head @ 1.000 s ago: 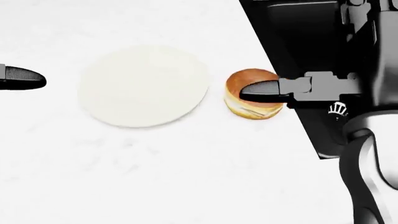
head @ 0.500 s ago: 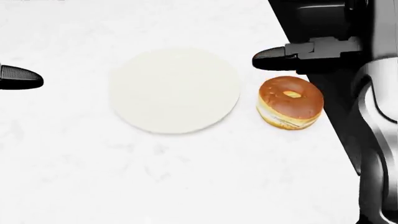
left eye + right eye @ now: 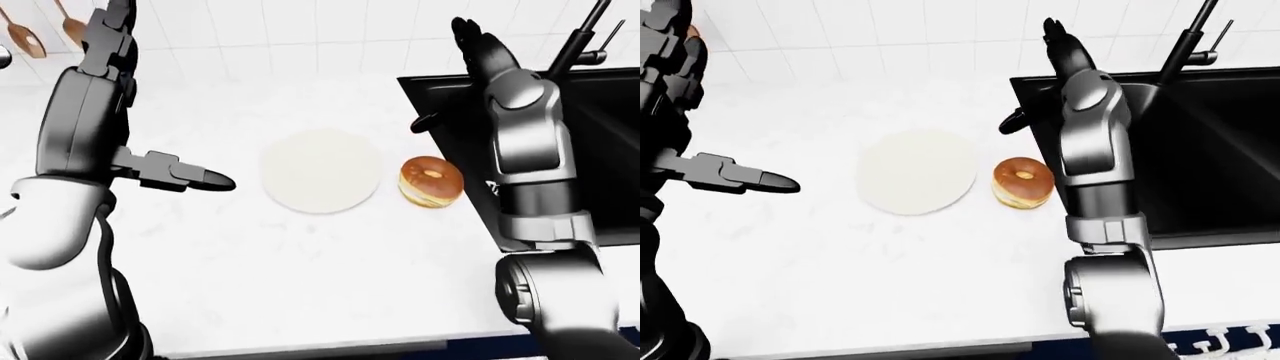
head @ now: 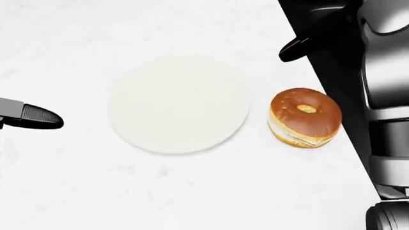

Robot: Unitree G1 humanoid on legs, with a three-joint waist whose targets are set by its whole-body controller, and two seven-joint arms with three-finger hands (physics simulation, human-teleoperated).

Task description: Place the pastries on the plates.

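A round cream plate (image 4: 179, 104) lies flat on the white counter. A glazed ring pastry (image 4: 305, 116) with a cream layer sits on the counter just right of the plate, apart from it. My right hand (image 3: 440, 75) is raised over the sink's left edge, open, fingers pointing up; its thumb (image 4: 300, 45) hangs above and beyond the pastry, touching nothing. My left hand (image 3: 165, 97) is also raised and open, its thumb (image 4: 35, 117) pointing toward the plate from the left. Only one plate and one pastry show.
A black sink (image 3: 600, 135) with a dark faucet (image 3: 585, 37) fills the right side, its edge close to the pastry. Wooden spoons (image 3: 20, 34) hang on the tiled wall at top left. The counter's near edge (image 3: 300, 349) runs along the bottom.
My right thumb, which lay over the pastry, has lifted off and moved up and away. The pastry stays on the counter. The camera shifted slightly; my left thumb sits lower in view.
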